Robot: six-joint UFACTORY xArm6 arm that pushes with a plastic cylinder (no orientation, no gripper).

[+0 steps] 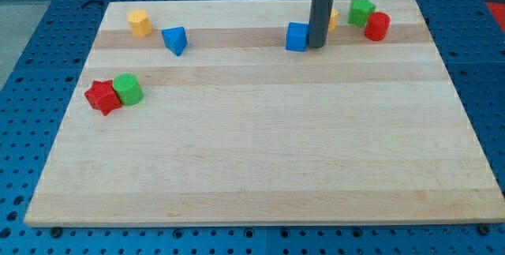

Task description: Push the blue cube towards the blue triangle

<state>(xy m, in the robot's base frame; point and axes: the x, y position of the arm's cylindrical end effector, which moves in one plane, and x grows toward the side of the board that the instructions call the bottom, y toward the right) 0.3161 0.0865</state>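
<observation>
tool: plain rod, grips nothing, my tip [316, 46] touching blue cube [297, 37] on its right | blue triangle [175, 40] well left | risk: off-centre push spins cube aside, tip slips past

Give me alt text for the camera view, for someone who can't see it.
My tip rests against the right side of the blue cube near the wooden board's top edge. The blue triangle lies well to the view's left, with bare board between them.

A red star block [102, 97] touches a green cylinder [127, 89]; a yellow block [140, 23] sits on the wooden board [260, 144].
</observation>
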